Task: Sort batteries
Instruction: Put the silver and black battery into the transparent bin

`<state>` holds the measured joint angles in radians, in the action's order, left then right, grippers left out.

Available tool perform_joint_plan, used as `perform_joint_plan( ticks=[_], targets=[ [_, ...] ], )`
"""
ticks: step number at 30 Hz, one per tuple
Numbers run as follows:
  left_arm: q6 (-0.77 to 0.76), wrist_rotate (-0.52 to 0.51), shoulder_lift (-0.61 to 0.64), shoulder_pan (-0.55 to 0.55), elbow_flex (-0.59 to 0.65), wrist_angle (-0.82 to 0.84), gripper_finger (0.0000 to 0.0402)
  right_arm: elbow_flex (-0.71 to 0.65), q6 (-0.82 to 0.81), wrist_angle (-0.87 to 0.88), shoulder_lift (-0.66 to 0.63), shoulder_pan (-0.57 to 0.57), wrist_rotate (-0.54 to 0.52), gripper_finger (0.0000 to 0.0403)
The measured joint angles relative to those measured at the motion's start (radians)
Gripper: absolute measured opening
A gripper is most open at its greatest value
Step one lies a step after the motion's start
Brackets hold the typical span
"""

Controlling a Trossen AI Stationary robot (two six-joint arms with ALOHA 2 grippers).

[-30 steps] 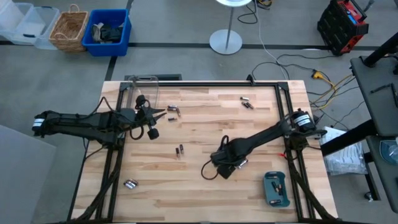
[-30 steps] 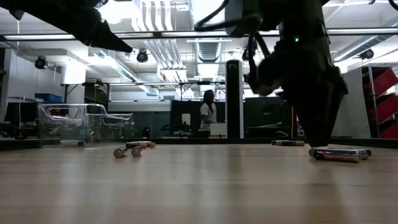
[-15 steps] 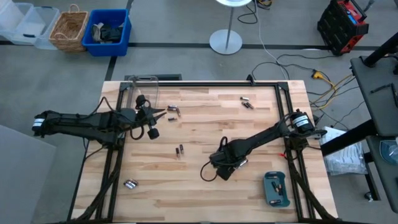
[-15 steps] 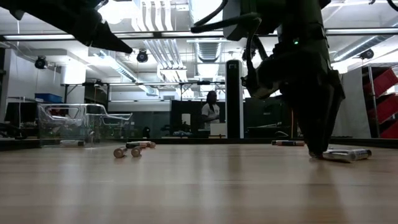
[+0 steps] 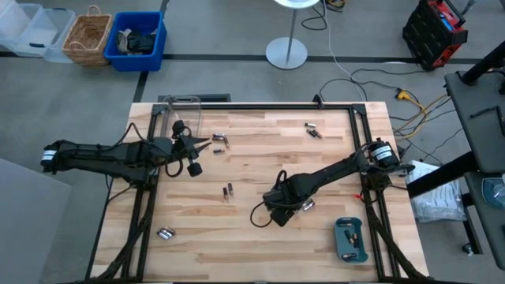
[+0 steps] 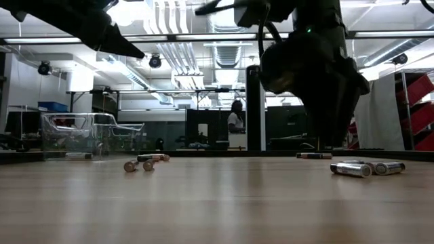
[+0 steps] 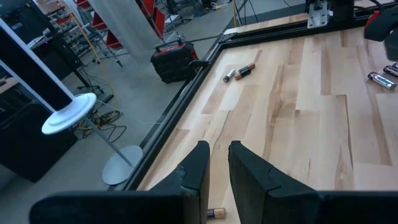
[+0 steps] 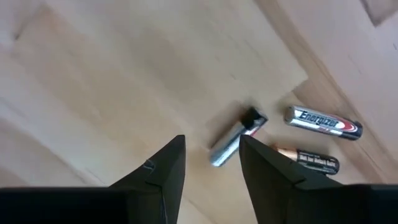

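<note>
Since a second ago our right gripper has shifted a little leftward over the table, and in the low view it has lifted clear of the batteries it was touching. Our left arm has not moved.

We start with the largest things. The table carries a clear box at its far left corner and a teal tray at its near right corner, likely the two sorting places, with a few cells already in the tray. Our left gripper waits just beside the box, its fingers nearly together on nothing.

Our right gripper hovers low near the table's middle, fingers parted and empty. Its wrist view looks down on three batteries lying loose on the wood, one of them between the fingertips, so we judge it is lining up a pick.

Other batteries lie scattered: a pair near the far edge, a pair at the middle, a few by the left gripper, and a pair near the front left.
</note>
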<state>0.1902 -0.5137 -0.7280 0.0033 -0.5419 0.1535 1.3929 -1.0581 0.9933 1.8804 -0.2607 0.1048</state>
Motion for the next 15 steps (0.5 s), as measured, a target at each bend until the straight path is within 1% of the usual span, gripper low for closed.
perform_joint_plan(
  ticks=[4, 9, 15],
  targets=[
    [0.0, 0.0, 0.0, 0.0, 0.0, 0.0, 0.0041, -0.001, -0.009, -0.004, 0.019, 0.0, 0.02, 0.0147],
    [0.0, 0.0, 0.0, 0.0, 0.0, 0.0, 0.0041, -0.002, -0.004, -0.005, 0.06, 0.0, 0.059, 0.0138],
    [0.0, 0.0, 0.0, 0.0, 0.0, 0.0, 0.0041, 0.009, 0.038, -0.027, 0.107, 0.0, 0.071, 0.0128]
  ],
)
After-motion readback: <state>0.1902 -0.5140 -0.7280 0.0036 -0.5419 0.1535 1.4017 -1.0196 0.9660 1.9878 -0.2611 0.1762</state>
